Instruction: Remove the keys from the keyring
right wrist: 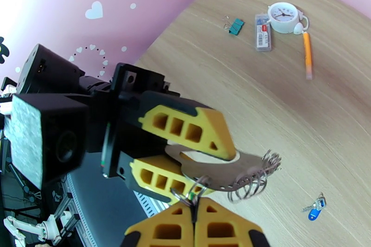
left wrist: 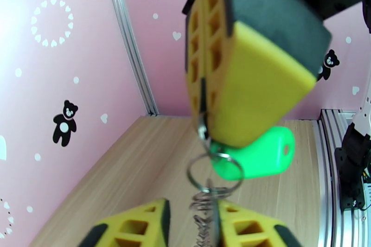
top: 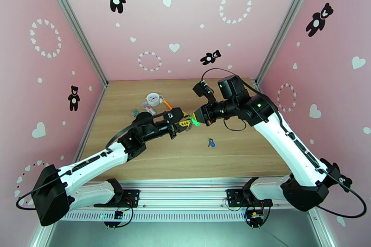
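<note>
A: Where's the keyring [right wrist: 221, 169]?

B: Above the middle of the table [top: 153, 162]. It's a flat brownish tab with springy wire coils, lying between the left gripper [left wrist: 192, 206]'s yellow honeycomb fingers. They stand slightly apart — gripping or not, I cannot tell.

A: And the right gripper [right wrist: 194, 205]?

B: Clenched on the metal end of the green-tagged key [left wrist: 259, 153]. The left wrist view shows a thin ring hanging below.

A: The other key?

B: The blue-tagged key [right wrist: 315, 206] lies on the wood, right of middle, toward the near edge. The right wrist view adds a white clock [right wrist: 284, 14] and an orange pencil [right wrist: 307, 51] — both by the far edge.
</note>
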`<state>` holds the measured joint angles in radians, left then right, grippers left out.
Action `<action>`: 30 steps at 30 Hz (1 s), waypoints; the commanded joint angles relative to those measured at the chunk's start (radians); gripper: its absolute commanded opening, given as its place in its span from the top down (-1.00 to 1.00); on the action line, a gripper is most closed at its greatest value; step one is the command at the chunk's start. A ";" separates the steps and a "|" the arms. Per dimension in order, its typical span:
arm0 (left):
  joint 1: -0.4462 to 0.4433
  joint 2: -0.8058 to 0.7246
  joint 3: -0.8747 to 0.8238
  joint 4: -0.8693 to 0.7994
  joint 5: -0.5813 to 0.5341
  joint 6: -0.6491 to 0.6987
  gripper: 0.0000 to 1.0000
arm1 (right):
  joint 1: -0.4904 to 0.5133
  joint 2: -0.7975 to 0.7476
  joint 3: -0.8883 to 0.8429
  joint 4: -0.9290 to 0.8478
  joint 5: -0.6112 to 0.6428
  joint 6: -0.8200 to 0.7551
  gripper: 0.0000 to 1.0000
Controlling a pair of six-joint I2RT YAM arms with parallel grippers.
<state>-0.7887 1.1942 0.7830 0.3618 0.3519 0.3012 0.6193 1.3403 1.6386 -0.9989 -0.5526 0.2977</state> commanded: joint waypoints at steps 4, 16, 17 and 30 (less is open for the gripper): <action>-0.003 -0.013 0.025 -0.029 0.069 -0.065 -0.03 | -0.002 -0.017 -0.003 -0.013 -0.012 0.030 1.00; -0.020 -0.011 0.080 -0.037 0.015 -0.112 -0.21 | 0.029 -0.004 -0.008 -0.007 0.060 0.053 1.00; -0.020 -0.008 0.081 -0.040 -0.001 -0.108 -0.20 | 0.030 -0.004 -0.010 -0.003 0.064 0.056 1.00; -0.020 -0.064 0.014 -0.017 -0.157 -0.055 0.02 | 0.033 0.000 -0.006 -0.021 0.105 0.049 1.00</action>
<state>-0.8021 1.1404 0.7906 0.3328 0.2466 0.2169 0.6422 1.3407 1.6367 -1.0077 -0.4530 0.3408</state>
